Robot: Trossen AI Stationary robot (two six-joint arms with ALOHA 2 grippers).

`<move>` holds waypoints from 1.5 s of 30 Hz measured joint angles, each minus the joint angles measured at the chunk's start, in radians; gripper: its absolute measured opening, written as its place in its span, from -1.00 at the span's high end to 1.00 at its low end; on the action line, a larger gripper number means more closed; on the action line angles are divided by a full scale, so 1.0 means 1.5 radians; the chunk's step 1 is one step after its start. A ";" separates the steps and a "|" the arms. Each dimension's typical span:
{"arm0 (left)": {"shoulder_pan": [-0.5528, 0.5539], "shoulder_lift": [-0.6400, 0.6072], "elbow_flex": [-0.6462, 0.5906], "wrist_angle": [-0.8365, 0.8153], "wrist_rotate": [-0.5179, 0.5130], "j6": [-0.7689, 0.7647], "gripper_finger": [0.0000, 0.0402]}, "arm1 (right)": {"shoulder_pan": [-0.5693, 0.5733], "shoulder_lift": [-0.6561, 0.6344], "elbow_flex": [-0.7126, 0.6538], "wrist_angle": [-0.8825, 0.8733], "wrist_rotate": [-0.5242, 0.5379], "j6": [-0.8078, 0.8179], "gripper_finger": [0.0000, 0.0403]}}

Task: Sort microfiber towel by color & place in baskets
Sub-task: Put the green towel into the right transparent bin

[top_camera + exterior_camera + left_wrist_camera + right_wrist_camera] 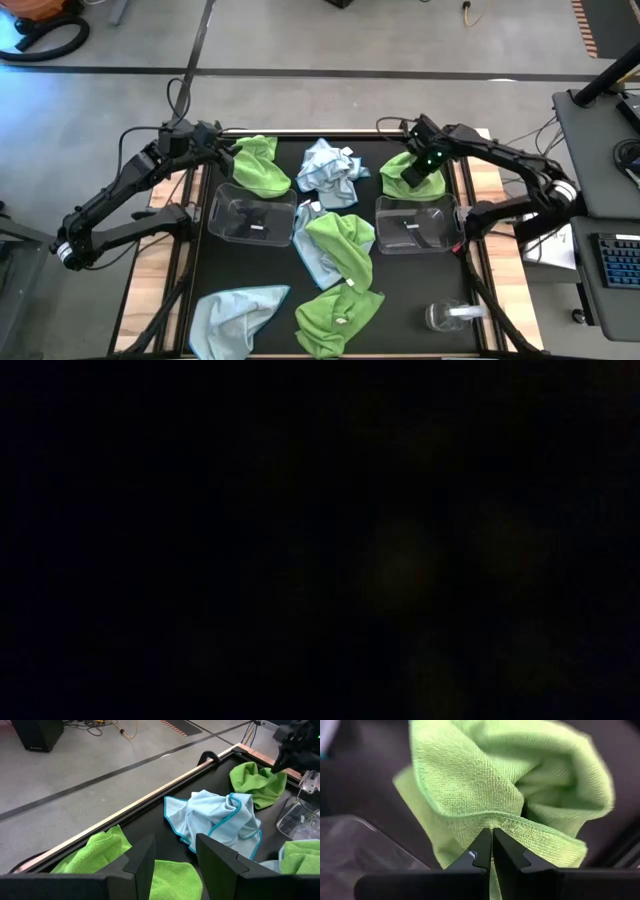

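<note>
Several microfiber towels lie on the black mat. A lime green one [262,165] lies crumpled at the far left, and my left gripper [172,862] stands partly open well above the mat. A pale blue towel [330,172] lies bunched at the far middle. Another green towel [402,178] is at the far right, with my right gripper [425,172] shut on it. Two clear baskets [250,218] [418,225] stand mid-table. A blue and a green towel [335,245] lie between them. The low view is dark. My right gripper pinches a folded edge [492,822] of the green towel between its two shut fingertips. The rest of the cloth [520,775] bunches out beyond the fingertips in loose, slack folds. Whether the towel is clear of the mat does not show.
A green towel [338,315] and a blue towel [235,312] lie near the near edge. A small clear round container [455,317] stands at the near right. The mat's raised far rim [150,795] runs behind the far towels. A desk with a keyboard [612,260] is on the right.
</note>
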 joint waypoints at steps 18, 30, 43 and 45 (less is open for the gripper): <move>0.000 0.000 0.000 0.000 0.000 -0.002 0.36 | 0.026 -0.201 0.130 0.027 -0.114 0.082 0.96; 0.000 0.000 0.000 0.000 0.000 -0.010 0.36 | 0.081 -0.244 0.300 0.036 -0.126 0.107 0.96; 0.000 0.000 0.000 -0.001 0.000 -0.014 0.36 | 0.162 -0.277 0.384 -0.086 -0.231 0.134 0.96; 0.000 0.000 0.000 -0.001 0.000 -0.015 0.36 | 0.167 -0.282 0.384 -0.138 -0.231 0.134 0.96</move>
